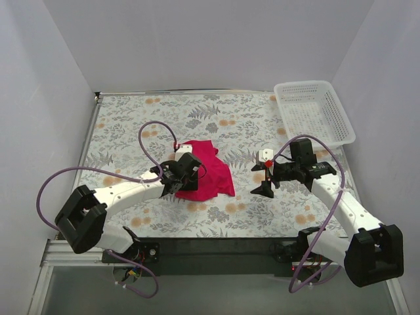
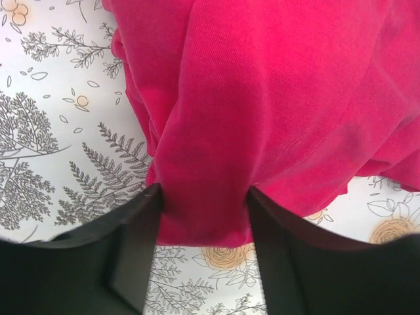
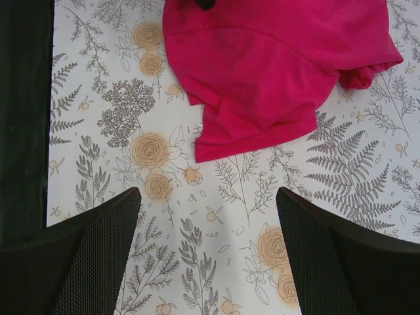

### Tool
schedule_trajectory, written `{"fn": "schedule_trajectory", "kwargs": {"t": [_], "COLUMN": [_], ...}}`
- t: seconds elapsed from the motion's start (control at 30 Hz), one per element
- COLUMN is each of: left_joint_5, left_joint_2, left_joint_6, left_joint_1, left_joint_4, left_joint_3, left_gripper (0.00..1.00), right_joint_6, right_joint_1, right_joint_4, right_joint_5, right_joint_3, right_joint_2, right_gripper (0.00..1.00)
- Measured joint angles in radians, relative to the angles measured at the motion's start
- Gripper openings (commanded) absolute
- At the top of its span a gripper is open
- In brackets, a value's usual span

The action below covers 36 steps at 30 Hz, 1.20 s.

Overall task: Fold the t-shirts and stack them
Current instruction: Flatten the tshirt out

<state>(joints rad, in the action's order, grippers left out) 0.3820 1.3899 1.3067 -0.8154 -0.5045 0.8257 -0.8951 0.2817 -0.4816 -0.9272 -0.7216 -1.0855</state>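
The left jaws are closing on a fold at the near left edge of the shirt [image 1: 209,169], with cloth filling the gap between them. The right jaws stand wide, released, holding nothing above the bench [image 1: 131,118], to the right of the shirt and apart from it. The shirt lies crumpled just left of mid-bench, its far part cut off in both wrist views.

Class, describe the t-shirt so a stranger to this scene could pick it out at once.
Look at the flowery table. Near its middle, between the left gripper's jaws, lies a crumpled t-shirt. It alone is bright magenta-red cloth; the far-right basket is white plastic.
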Motion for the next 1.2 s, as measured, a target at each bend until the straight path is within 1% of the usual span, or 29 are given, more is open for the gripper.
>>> {"fn": "schedule_trajectory", "kwargs": {"t": [0.03, 0.07, 0.17, 0.37, 0.53, 0.63, 0.7, 0.83, 0.93, 1.0, 1.07, 1.2], "left_joint_5": [-0.002, -0.005, -0.027, -0.083, -0.111, -0.112, -0.108, -0.093, -0.085, -0.084, -0.084, -0.088], "left_joint_2": [-0.001, -0.003, -0.019, -0.104, -0.230, -0.304, -0.344, -0.370, -0.358, -0.343, -0.320, -0.291], "left_joint_6": [-0.004, -0.009, -0.029, -0.077, -0.125, -0.159, -0.186, -0.226, -0.256, -0.268, -0.277, -0.278], "left_joint_1": [0.000, 0.000, 0.001, 0.001, 0.001, 0.001, 0.002, 0.002, 0.002, 0.002, 0.002, 0.002], "left_joint_4": [-0.003, -0.003, 0.000, 0.020, 0.015, 0.011, 0.002, -0.006, -0.019, -0.027, -0.039, -0.066], "left_joint_3": [0.000, 0.000, 0.000, 0.000, 0.021, 0.086, 0.160, 0.292, 0.386, 0.431, 0.473, 0.516], "left_gripper": [0.42, 0.28, 0.00, 0.00, 0.00, 0.00, 0.00, 0.00, 0.00, 0.00, 0.00, 0.00], "right_joint_6": [0.000, 0.000, 0.000, 0.001, 0.002, 0.006, 0.021, 0.077, 0.128, 0.158, 0.187, 0.264], "right_joint_1": [-0.007, -0.013, -0.032, -0.075, -0.093, -0.095, -0.097, -0.095, -0.069, -0.023, 0.040, 0.121], "right_joint_4": [0.003, 0.006, 0.014, 0.013, 0.013, 0.014, 0.018, 0.051, 0.089, 0.097, 0.098, 0.113], "right_joint_5": [-0.003, -0.005, -0.015, -0.029, -0.042, -0.046, -0.050, -0.073, -0.078, -0.073, -0.051, -0.021], "right_joint_3": [0.000, 0.000, 0.004, 0.017, 0.018, 0.018, 0.018, 0.018, 0.016, 0.001, -0.041, -0.153], "right_joint_2": [0.000, 0.000, 0.003, 0.012, 0.012, 0.012, 0.011, -0.003, -0.033, -0.076, -0.144, -0.241], "right_gripper": [0.76, 0.76, 0.76, 0.76, 0.77, 0.77, 0.77, 0.77, 0.76, 0.76, 0.76, 0.77]}}
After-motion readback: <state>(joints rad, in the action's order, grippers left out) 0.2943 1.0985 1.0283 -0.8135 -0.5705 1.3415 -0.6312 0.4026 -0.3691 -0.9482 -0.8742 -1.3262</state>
